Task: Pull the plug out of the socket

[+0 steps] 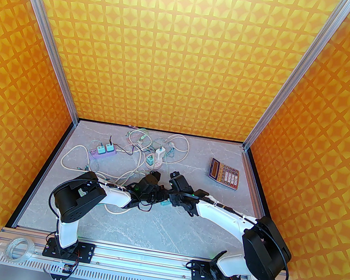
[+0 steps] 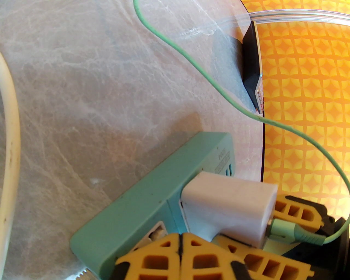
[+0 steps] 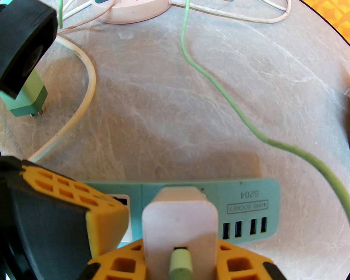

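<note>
Midway across the table (image 1: 180, 232), between your two arms, you have the teal socket (image 2: 142, 197) lying flat. Your left hand (image 2: 180, 257) is closed tight, fingertips together against one end. Your right hand (image 3: 180, 262) clamps the white plug (image 3: 179, 218), which sits pushed into the socket, with its green cable (image 3: 218, 90) trailing away across the table

Top external: high behind arm bases (image 1: 69, 249), looks down, far from socket (image 1: 164, 204). Wrist cams: both close on socket, share plug (image 3: 179, 218).

Calculator (image 1: 224, 173) at back right, tape roll (image 1: 16, 258) near left.
</note>
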Tool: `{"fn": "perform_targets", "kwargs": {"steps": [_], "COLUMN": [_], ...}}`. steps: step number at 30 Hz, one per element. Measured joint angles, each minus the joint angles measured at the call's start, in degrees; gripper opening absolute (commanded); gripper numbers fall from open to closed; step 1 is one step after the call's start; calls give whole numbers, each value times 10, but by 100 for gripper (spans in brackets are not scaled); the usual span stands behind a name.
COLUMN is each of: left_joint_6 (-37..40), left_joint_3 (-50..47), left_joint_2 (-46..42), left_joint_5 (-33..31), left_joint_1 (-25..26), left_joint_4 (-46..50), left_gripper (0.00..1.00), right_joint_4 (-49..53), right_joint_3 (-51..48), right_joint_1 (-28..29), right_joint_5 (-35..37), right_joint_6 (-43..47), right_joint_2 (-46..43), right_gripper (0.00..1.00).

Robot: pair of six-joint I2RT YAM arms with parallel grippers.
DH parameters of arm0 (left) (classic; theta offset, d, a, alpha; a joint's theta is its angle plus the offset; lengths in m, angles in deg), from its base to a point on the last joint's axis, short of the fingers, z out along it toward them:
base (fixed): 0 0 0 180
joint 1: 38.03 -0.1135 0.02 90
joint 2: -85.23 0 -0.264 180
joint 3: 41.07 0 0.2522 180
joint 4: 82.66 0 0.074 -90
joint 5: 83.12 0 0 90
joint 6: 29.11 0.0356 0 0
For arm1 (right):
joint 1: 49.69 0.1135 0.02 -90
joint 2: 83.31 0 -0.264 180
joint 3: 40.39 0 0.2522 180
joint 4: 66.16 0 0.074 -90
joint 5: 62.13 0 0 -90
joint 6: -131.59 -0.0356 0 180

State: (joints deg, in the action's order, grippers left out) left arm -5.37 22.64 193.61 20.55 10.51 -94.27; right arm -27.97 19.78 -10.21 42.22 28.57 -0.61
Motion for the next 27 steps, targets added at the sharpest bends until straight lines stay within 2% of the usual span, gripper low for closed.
{"fn": "perform_targets", "kwargs": {"steps": [11,19,27], "left_joint_6": [0,0,0], "left_joint_3": [10,22,24], "left_joint_2": [1,1,1], "left_joint_5": [-3,-2,-2], "left_joint_1": [2,2,2], "left_joint_4": [19,42,48], "left_gripper": [0,0,0], "right_joint_4": [-1,14,20], "right_joint_3": [-6,16,16], "right_joint_1": [-37,0,8], "right_joint_5": [-66,-10,5], "right_joint_6": [-14,-24,-28], "right_joint_2": [-21,5,-6], "right_gripper": [24,24,25]}}
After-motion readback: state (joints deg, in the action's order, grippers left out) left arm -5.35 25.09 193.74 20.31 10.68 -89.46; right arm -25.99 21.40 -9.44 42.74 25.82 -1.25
